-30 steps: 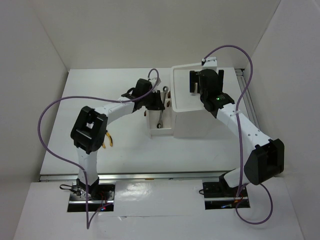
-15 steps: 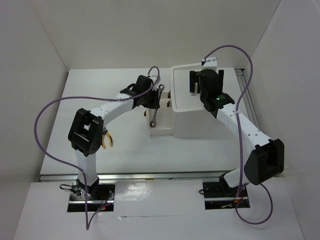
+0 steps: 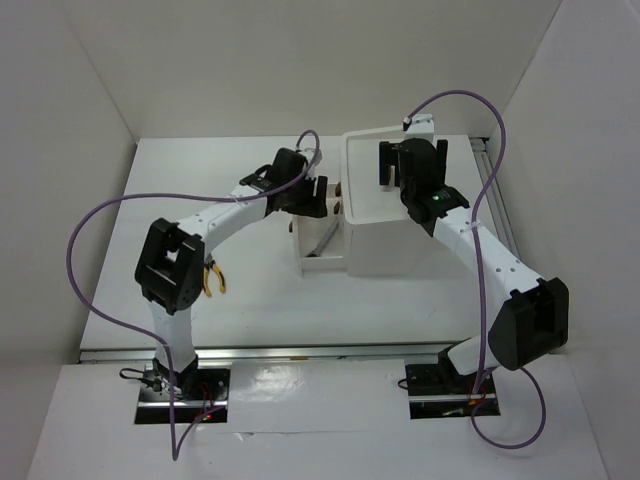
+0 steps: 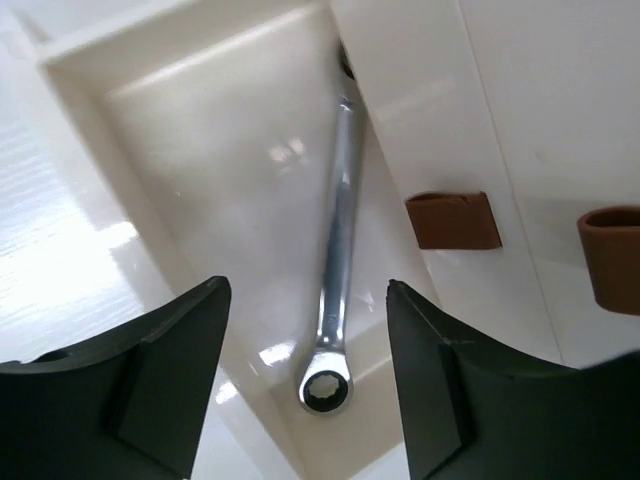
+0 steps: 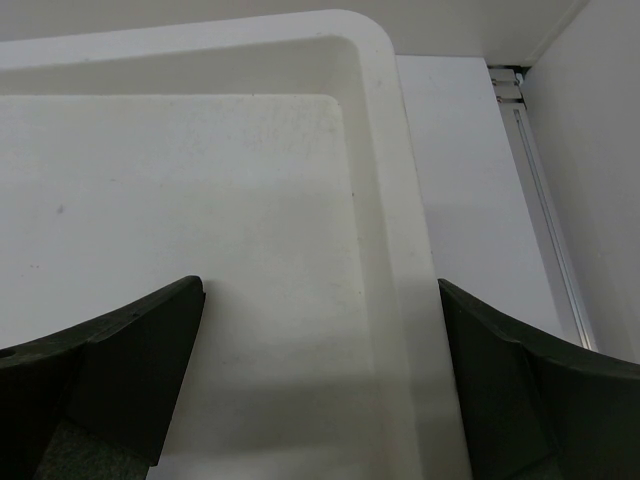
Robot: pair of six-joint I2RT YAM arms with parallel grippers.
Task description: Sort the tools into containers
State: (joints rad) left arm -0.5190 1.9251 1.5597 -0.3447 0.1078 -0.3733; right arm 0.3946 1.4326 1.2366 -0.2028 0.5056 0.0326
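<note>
The flat white table point(image 3: 250, 305) carries a white plastic box unit point(image 3: 395, 250) just right of the left gripper point(image 3: 317, 196), its pulled-out white drawer point(image 3: 306, 264) beneath that claw, and yellow-and-orange-handled pliers point(image 3: 211, 279) lying well apart from the claw, leftward and nearer the arm bases.

The left jaws hang over the pulled-out drawer point(image 3: 312, 262) of the white box unit point(image 3: 400, 250). The right jaws sit above its top tray point(image 3: 350, 178). Yellow-and-orange pliers point(image 3: 212, 278) lie on the bench point(image 3: 250, 300) beside the left arm.
</note>
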